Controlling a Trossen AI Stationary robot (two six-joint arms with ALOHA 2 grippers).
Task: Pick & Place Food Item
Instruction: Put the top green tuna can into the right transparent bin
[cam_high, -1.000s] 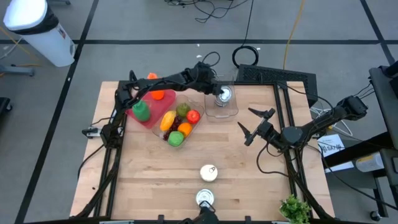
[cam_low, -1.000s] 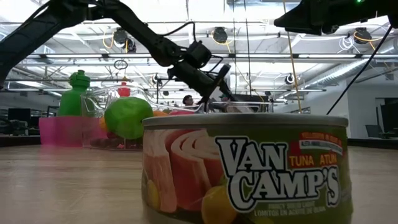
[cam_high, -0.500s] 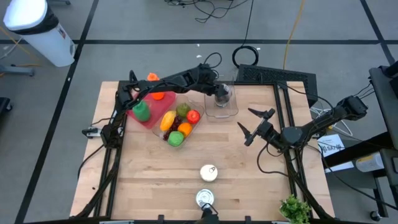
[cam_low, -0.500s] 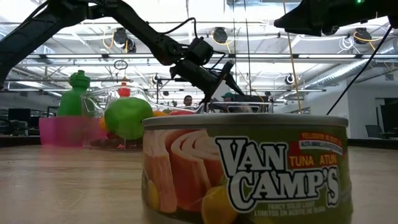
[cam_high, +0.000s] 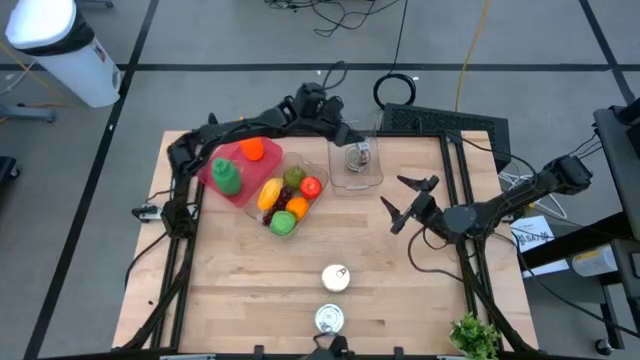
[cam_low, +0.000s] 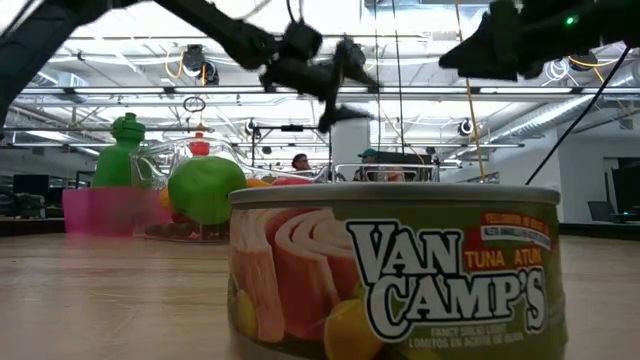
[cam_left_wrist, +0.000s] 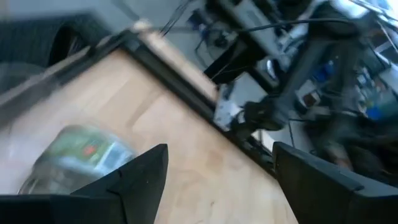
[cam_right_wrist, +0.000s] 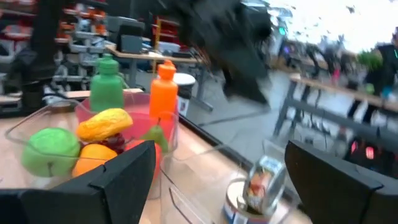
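left tool (cam_high: 338, 127) opened, lifted off clear bin (cam_high: 357, 165); can (cam_high: 359, 155) left lying inside.

Bright, even overhead light; heavy motion blur in both wrist views

It was a big robot lab: grey floor (cam_high: 250, 40) with black cables (cam_high: 345, 15), bright ceiling lights (cam_low: 350, 55), and desks behind.

Table (cam_high: 250, 290): pale wood planks, matt, visible grain. Container (cam_high: 372, 180) at far edge of table: clear plastic, glossy; can (cam_high: 358, 155) inside it, shiny metal with paper label. Tray (cam_high: 262, 210) left of container: clear plastic, fruit in it smooth, glossy. Pink bin (cam_high: 208, 172) beyond tray: translucent plastic. Tuna can (cam_low: 395, 270) at near edge: metal rim, glossy printed label
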